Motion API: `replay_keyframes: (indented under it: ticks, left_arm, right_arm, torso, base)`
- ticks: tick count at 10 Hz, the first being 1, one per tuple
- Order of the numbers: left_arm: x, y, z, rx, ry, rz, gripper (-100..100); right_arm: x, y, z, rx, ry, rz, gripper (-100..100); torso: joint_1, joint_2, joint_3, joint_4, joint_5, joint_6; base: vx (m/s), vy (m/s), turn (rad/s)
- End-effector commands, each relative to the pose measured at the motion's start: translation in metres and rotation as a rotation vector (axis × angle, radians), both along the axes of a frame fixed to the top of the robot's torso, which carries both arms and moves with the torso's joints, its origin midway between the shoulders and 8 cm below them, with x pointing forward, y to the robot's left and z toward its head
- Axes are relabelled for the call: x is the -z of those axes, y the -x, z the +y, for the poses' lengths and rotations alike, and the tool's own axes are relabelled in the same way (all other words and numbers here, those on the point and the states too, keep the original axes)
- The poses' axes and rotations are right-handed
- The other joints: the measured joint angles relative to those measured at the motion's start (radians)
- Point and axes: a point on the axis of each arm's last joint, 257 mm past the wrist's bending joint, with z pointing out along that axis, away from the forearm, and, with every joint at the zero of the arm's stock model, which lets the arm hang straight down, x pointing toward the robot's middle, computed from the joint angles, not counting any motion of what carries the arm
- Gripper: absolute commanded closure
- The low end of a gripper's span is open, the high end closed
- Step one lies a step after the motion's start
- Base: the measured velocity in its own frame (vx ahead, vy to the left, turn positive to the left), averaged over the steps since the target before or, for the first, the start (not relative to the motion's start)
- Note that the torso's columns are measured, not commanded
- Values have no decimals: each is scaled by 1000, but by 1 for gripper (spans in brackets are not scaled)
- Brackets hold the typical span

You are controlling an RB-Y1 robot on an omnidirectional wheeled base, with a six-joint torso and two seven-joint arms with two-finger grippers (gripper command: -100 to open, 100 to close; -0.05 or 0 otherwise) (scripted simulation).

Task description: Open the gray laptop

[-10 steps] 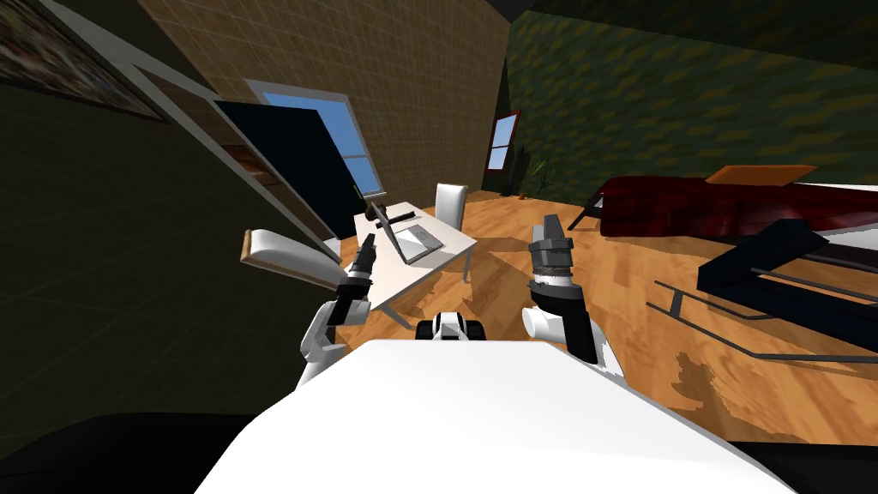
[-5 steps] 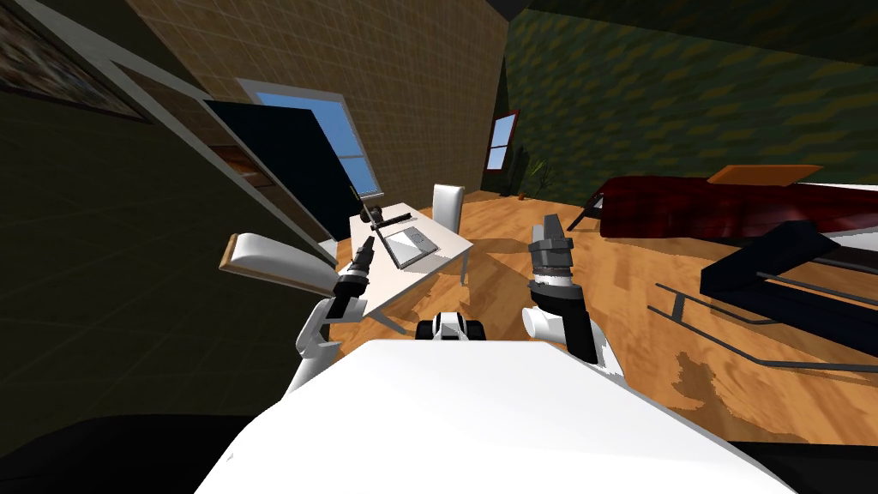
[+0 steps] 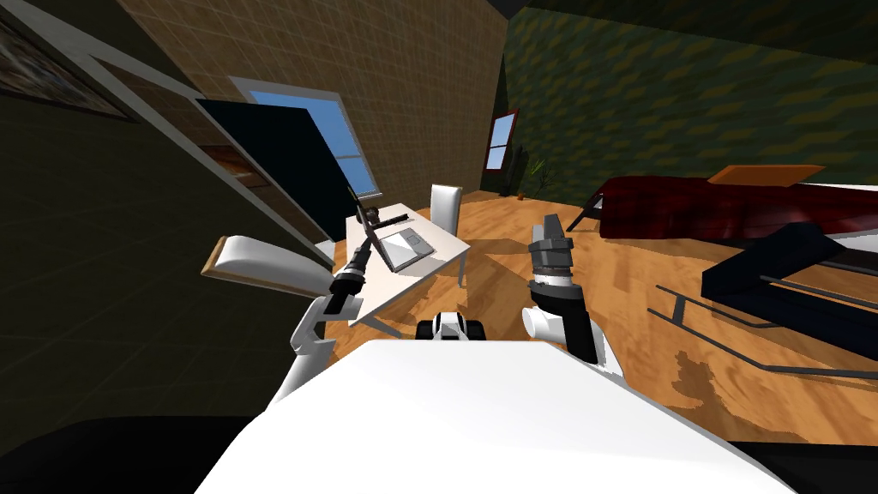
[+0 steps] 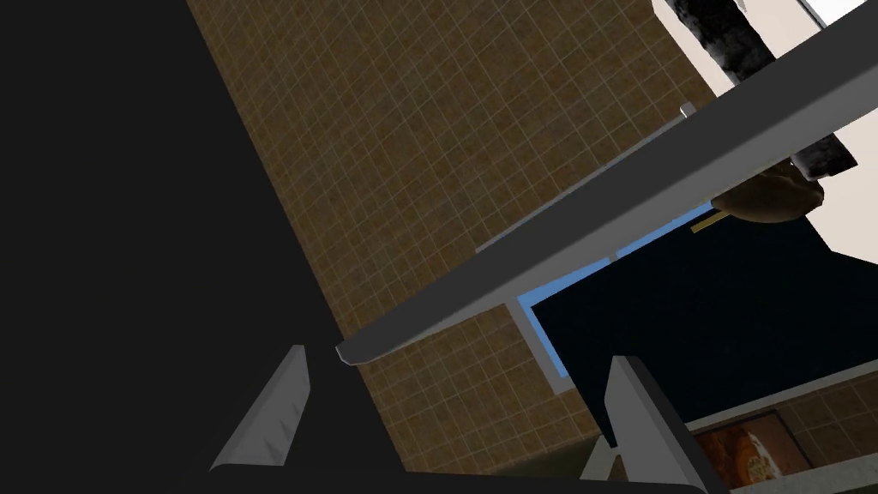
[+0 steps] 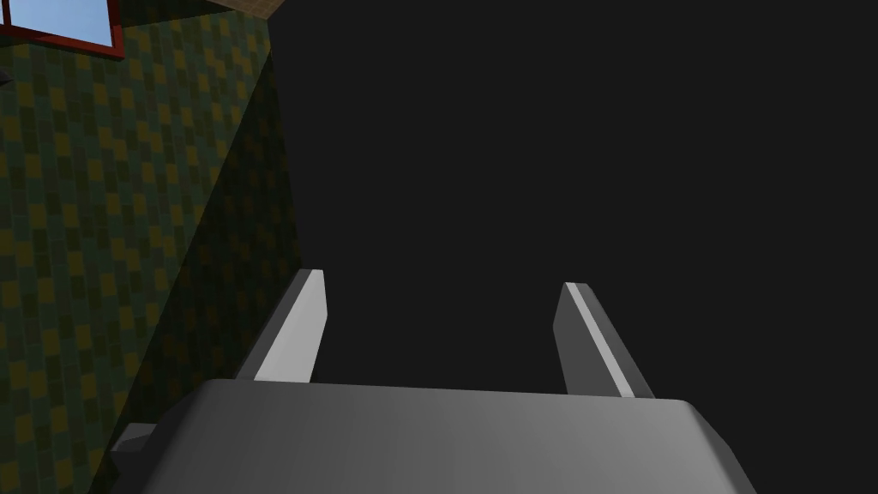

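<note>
While laptop stands open, left pincer wide beside its lid, right pincer wide.

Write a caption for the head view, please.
Open left claw beside the raised lid of the gray laptop on a white table.

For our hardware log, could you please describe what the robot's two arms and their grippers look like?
The left arm and right arm are white with dark joints and forearms; the right wrist has a pale band. The left gripper and right gripper each carry two thin, light grey, blade-like fingers on a dark grey box.
</note>
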Motion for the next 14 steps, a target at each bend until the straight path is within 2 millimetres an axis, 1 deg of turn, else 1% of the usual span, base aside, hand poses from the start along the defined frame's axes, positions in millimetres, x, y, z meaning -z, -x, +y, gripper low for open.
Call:
replay_keyframes:
  ticks: [1,2,3,6,9,13,14]
  left_arm:
    - [-8,1,2,-7,-2,3,-100]
    - [-5,0,0,-3,-3,1,-100]
    - [-6,0,0,-5,-2,2,100]
    - [-5,11,4,-18,-96,72,100]
    - [-4,18,6,-28,-158,122,100]
    - [-3,34,3,-32,-281,213,100]
    - [-2,34,4,-37,-280,218,100]
  right_arm:
    - [0,0,0,0,0,0,0]
    - [0,0,0,0,0,0,0]
    - [0,0,0,0,0,0,0]
    - [0,0,0,0,0,0,0]
    - [0,0,0,0,0,0,0]
    - [0,0,0,0,0,0,0]
    - [0,0,0,0,0,0,0]
  torso:
    - [1,1,0,0,0,0]
    - [2,-3,-2,-1,0,0]
    - [1,-1,-1,-1,0,0]
    - [-5,-1,-1,0,-2,1]
    - [0,0,0,0,0,0]
    - [0,-5,-3,-2,0,1]
    - [-1,-4,-3,-2,0,2]
  base:
    - [96,-8,-38]
    - [61,-2,-9]
    - [9,-1,2]
    - [70,-46,-35]
    - [64,-76,-14]
    - [84,-63,-36]
    - [56,-61,-9]
